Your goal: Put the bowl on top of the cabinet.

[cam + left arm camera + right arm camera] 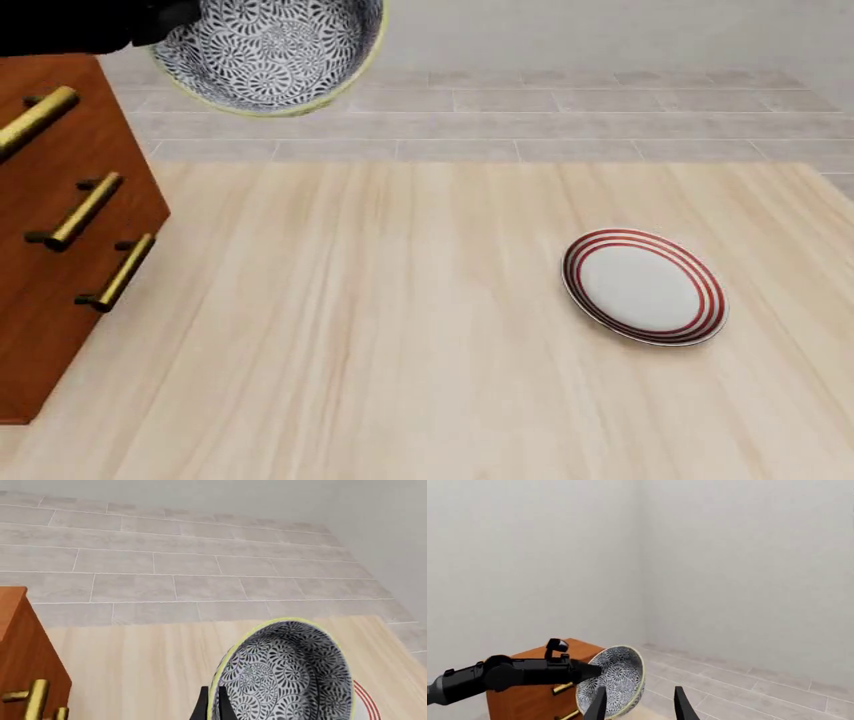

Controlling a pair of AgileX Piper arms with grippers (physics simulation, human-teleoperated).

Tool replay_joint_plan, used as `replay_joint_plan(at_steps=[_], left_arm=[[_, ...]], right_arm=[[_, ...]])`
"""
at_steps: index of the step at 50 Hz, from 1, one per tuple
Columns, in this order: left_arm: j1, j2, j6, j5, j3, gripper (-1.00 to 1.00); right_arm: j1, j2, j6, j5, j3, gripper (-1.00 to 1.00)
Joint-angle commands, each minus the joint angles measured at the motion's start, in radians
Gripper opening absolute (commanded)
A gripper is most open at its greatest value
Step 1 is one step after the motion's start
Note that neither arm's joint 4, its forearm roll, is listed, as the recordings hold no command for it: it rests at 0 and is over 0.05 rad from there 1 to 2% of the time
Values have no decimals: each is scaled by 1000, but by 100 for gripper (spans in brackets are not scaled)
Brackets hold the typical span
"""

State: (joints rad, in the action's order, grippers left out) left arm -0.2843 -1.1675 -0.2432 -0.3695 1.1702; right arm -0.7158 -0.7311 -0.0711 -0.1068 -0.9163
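Note:
The bowl (pixel 267 50), patterned black and white inside with a pale yellow rim, hangs tilted in the air, high up and just right of the cabinet's top edge. My left gripper (pixel 167 20) is shut on its rim; in the left wrist view the dark fingers (pixel 202 705) pinch the rim of the bowl (pixel 287 675). The reddish-brown cabinet (pixel 54 240) with brass bar handles stands at the table's left. In the right wrist view my right gripper (pixel 640 707) is open and holds nothing. That view also shows the bowl (pixel 617 682) in front of the cabinet (pixel 527 700).
A flat white plate with red rings (pixel 645 286) lies on the light wooden table (pixel 374 340) at the right. Its edge shows under the bowl in the left wrist view. Grey tiled floor (pixel 601 120) and a pale wall lie beyond the table.

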Motion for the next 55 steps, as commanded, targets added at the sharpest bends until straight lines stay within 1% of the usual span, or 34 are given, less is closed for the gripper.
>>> replay_joint_plan(at_steps=[1, 2, 3, 5, 7, 8, 9, 10, 11, 12, 14, 15, 16, 18, 21, 25, 28, 29, 30, 31, 33, 35, 36, 41, 43, 45, 46, 47, 48, 49, 51, 52, 54, 55], left_arm=[[74, -8, -19, -109, 78, -100], [70, -15, 14, -122, 94, -100], [70, -15, 14, -122, 95, -100], [73, -8, -36, -129, 102, -100], [85, -33, 10, -174, 132, -100], [57, -34, 10, -165, 145, -100], [59, -59, 14, -201, 161, -100], [54, -33, -25, -174, 151, -100], [80, -12, -52, -170, 142, -100], [68, -14, -66, -173, 151, -100], [65, -19, -73, -187, 166, -100], [78, -36, -79, -221, 177, -100], [58, -29, -74, -202, 182, -100], [51, -61, -60, -243, 211, -100], [88, -64, -25, -277, 228, -100], [106, -86, 27, -324, 261, -100], [111, -69, -3, -323, 268, -100], [118, -73, 7, -335, 275, -100], [146, -54, -14, -337, 270, -100], [141, -56, -30, -344, 277, -100], [176, -41, -12, -356, 284, -100], [173, -39, -15, -361, 295, -100], [194, -30, -28, -374, 300, -100], [193, -28, -31, -388, 323, -100], [208, -21, -24, -398, 332, -100], [214, -9, -50, -395, 332, -100], [219, -8, -47, -400, 335, -100], [241, 6, -47, -402, 333, -100], [234, 3, -51, -402, 336, -100], [247, 10, -55, -406, 335, -100], [244, 8, -57, -410, 338, -100], [263, 20, -66, -415, 332, -100], [252, 18, -67, -418, 340, -100], [284, 34, -71, -424, 334, -100]], right_arm=[[8, 7, -12, 5, -4, 100], [8, 7, -12, 5, -4, 100], [8, 7, -12, 5, -4, 100], [11, 9, -15, 5, -4, 100], [9, 8, -16, 6, -4, 100], [11, 9, -19, 7, -4, 100], [10, 9, -19, 7, -5, 100], [11, 9, -20, 8, -5, 100], [11, 9, -22, 10, -6, 100], [7, 6, -28, 11, -8, 100], [24, 8, -38, 17, -8, 100], [8, 5, -33, 10, -8, 100], [18, 5, -36, 15, -10, 100], [15, 6, -39, 10, -8, 100], [2, 9, -35, 2, -6, 100], [-5, 14, -32, 0, -5, 100], [-10, 16, -29, -1, -4, 100], [-10, 17, -30, 0, -4, 100], [-11, 18, -29, 0, -4, 100], [-11, 19, -28, 0, -4, 100], [-18, 24, -26, -2, -3, 100], [-23, 27, -26, -3, -3, 100], [-24, 32, -30, -6, -1, 100], [-30, 37, -41, -5, -3, 100], [-44, 38, -38, -10, -2, 100], [-62, 38, -67, -17, -1, 100], [-86, 43, -70, -29, 4, 100], [-109, 41, -96, -35, 5, 100], [-114, 43, -115, -39, 7, 100], [-130, 45, -124, -46, 10, 100], [-136, 47, -123, -50, 12, 100], [-133, 50, -111, -49, 12, 100], [-156, 58, -78, -61, 17, 100], [-179, 62, -74, -69, 20, 100]])
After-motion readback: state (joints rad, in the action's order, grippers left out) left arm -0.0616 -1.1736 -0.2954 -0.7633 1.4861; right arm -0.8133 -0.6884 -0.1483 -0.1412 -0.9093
